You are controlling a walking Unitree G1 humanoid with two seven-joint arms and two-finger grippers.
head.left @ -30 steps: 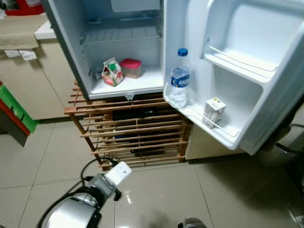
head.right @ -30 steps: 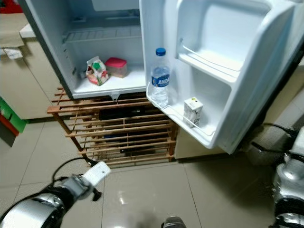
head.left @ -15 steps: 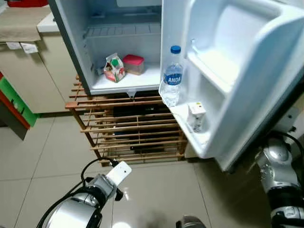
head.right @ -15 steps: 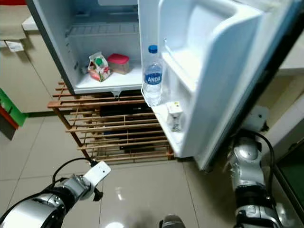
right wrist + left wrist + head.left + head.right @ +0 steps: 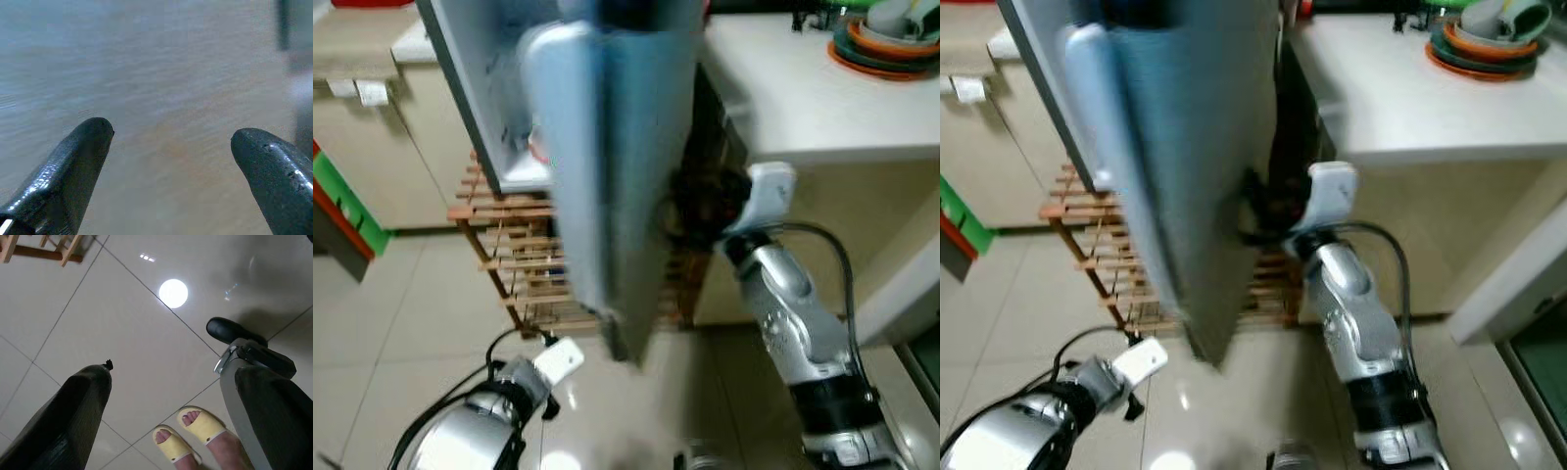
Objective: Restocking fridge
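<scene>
Right wrist view: right tool (image 5: pixel 171 142), fingers spread wide and empty, is held against the blurred grey fridge door (image 5: pixel 607 166); left tool (image 5: pixel 171 387) hangs open, empty, over the floor.

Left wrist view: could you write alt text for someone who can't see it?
Two black fingers spread wide apart over a glossy tiled floor. Between them, a person's feet in yellow slippers stand on the tiles, and a wooden rack corner shows at one edge.

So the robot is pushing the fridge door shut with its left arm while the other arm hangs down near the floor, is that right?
Not quite: it is the right arm that reaches behind the fridge door, as the left eye view shows. Its right end effector faces a blurred surface close up, fingers apart. The left end effector is the one hanging low over the tiled floor, also open.
</scene>
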